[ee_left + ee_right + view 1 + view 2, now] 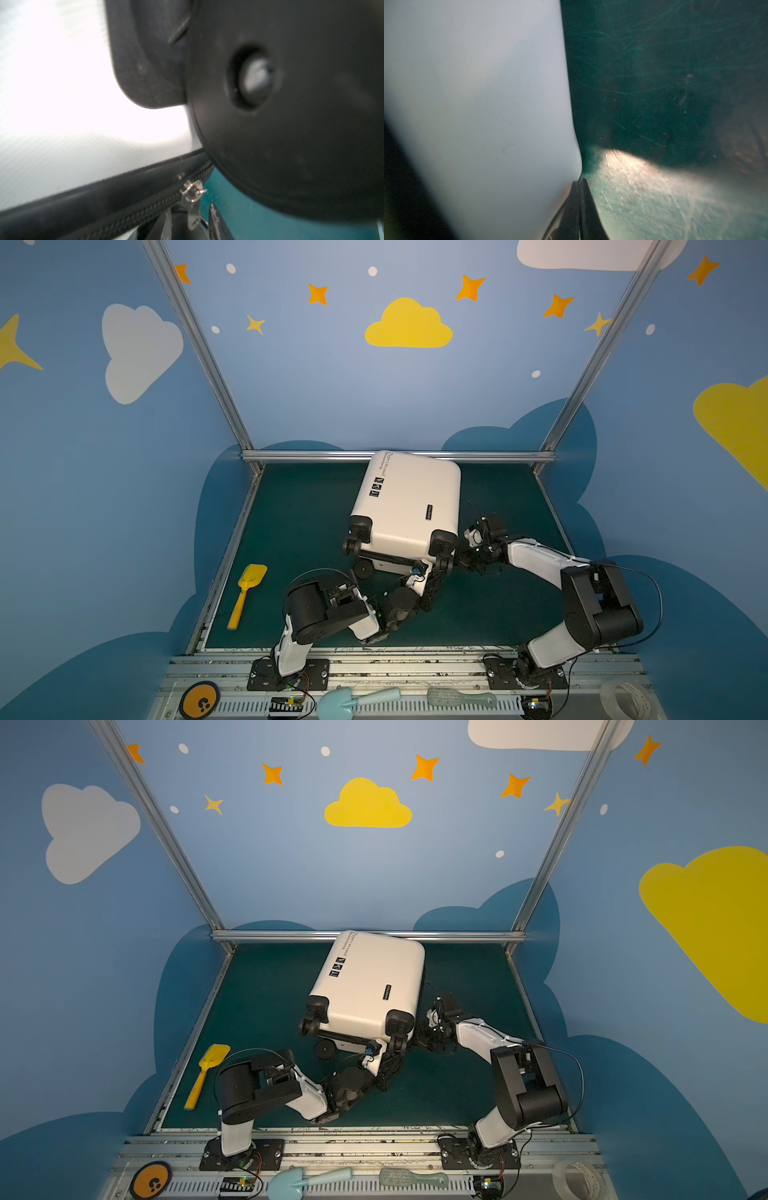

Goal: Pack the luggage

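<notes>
Luggage [409,502] [370,979]: white, closed, shell-up on green mat [291,531], mid-rear. Wheels toward robot, far end at back rail [316,455].
Left gripper [420,569]: at luggage's near edge, beside wheel [291,114]. Zipper pull [193,199] hangs close ahead in wrist view. Finger gap and any hold: cannot tell.
Right gripper [579,187]: fingers pressed together, nothing between, tips at foot of shell, near corner.
Shovel [246,593]: yellow, on mat, left side, well apart from luggage.

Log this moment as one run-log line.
small white hard-shell suitcase: on green mat | left pincer: by silver zipper pull | right pincer: shut, at shell side
</notes>
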You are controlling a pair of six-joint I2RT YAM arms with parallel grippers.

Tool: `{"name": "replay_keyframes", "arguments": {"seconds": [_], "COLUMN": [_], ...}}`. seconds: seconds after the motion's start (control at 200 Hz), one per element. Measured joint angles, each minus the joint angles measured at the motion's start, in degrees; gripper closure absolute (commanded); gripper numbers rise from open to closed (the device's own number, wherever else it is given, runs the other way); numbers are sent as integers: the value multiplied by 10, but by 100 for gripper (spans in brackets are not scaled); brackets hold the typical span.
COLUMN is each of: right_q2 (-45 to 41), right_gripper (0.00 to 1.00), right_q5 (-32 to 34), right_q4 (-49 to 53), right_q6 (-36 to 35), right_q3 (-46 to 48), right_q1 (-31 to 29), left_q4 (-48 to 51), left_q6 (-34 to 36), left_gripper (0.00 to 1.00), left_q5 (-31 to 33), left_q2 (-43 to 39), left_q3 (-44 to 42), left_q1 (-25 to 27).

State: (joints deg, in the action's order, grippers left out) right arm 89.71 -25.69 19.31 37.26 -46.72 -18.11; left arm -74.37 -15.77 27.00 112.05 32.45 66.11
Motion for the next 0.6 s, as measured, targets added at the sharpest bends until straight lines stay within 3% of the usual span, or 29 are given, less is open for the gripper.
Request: {"name": "replay_keyframes", "arguments": {"seconds": [0.25,0.466,0.601], "right_q2": [1,4,4], "right_gripper": [96,97,97], "right_q5": [-1,-3,-3], "right_q4": [1,2,2], "right_q6": [0,0,0], "right_q3": [0,0,0], "right_q1": [0,-1,-1], "left_q4": [2,6,12], "left_q6": [6,12,14], "left_gripper": [80,62,65], "left_q5": [0,-7,-13], "left_q2": [0,0,0], "left_q3": [0,3,7], "left_q1": [-4,-5,-4]}}
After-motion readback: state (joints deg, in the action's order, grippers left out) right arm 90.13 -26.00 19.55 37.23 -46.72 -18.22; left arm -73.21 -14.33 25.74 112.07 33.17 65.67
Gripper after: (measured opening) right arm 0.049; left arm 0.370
